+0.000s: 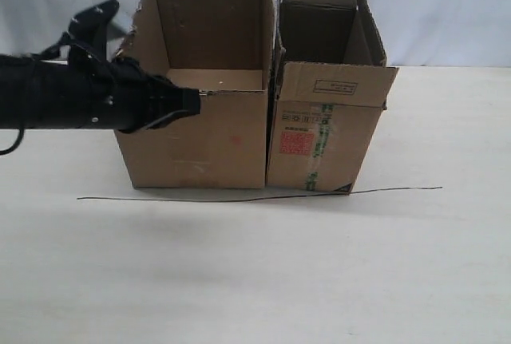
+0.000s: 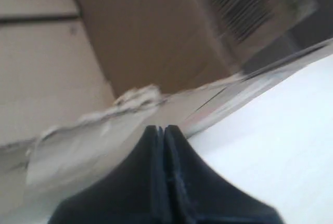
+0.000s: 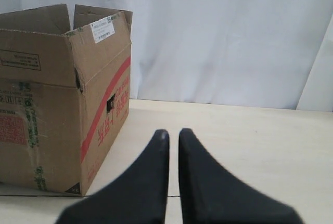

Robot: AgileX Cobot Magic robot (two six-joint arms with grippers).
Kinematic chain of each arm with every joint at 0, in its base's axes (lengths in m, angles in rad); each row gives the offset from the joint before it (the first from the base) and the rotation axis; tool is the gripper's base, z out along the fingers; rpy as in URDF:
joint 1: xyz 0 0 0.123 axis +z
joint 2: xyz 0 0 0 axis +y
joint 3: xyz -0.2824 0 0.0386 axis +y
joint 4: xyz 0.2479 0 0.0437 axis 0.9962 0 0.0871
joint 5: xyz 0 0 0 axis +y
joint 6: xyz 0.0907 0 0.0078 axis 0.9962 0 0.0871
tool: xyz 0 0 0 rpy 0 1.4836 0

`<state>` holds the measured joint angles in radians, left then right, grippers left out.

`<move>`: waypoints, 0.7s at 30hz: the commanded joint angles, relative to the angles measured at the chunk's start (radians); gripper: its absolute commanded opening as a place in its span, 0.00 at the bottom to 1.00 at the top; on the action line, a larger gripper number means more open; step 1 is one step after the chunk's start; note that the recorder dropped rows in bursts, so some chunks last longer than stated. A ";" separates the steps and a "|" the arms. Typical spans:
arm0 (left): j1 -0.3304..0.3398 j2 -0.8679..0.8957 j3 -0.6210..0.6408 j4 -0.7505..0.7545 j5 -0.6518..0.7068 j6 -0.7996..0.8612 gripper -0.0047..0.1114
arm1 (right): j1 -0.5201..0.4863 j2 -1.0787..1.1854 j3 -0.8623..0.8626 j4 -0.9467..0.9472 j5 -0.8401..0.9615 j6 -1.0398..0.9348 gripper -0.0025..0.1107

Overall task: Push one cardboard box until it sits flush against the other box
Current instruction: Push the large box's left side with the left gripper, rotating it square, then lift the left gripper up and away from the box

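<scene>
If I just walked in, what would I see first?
Two brown boxes in the middle of the table: the wide cardboard box with a torn rim, and the taller other box with a red label, standing side by side, apparently touching. Next, the black left end effector, shut, reaching in from the left at the wide box's front top edge.

Pale cream table (image 1: 239, 280) carries two boxes side by side. The wide torn-rimmed cardboard box (image 1: 200, 140) sits at nine o'clock of the other box (image 1: 319, 132), their sides apparently touching. At six o'clock of both, a thin dark line (image 1: 255, 195) runs across the tabletop.
</scene>
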<state>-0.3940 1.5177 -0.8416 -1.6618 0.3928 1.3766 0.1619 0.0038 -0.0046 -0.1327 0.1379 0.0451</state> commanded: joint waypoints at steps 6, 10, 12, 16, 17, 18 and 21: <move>-0.003 -0.624 0.320 -0.083 -0.231 0.252 0.04 | 0.003 -0.004 0.005 -0.006 0.002 -0.009 0.07; -0.003 -0.895 0.457 -0.083 -0.259 0.240 0.04 | 0.003 -0.004 0.005 -0.006 0.002 -0.009 0.07; -0.003 -1.031 0.502 -0.083 -0.279 0.214 0.04 | 0.003 -0.004 0.005 -0.006 0.002 -0.009 0.07; -0.001 -1.256 0.579 -0.083 -0.337 0.176 0.04 | 0.003 -0.004 0.005 -0.006 0.002 -0.009 0.07; -0.001 -1.306 0.599 -0.083 -0.349 0.160 0.04 | 0.003 -0.004 0.005 -0.006 0.002 -0.009 0.07; -0.001 -1.345 0.618 -0.083 -0.351 0.155 0.04 | 0.003 -0.004 0.005 -0.006 0.002 -0.009 0.07; -0.001 -1.470 0.666 -0.083 -0.341 0.144 0.04 | 0.003 -0.004 0.005 -0.006 0.002 -0.009 0.07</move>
<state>-0.3940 0.1376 -0.2123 -1.7326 0.0553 1.5419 0.1619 0.0038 -0.0046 -0.1327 0.1379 0.0451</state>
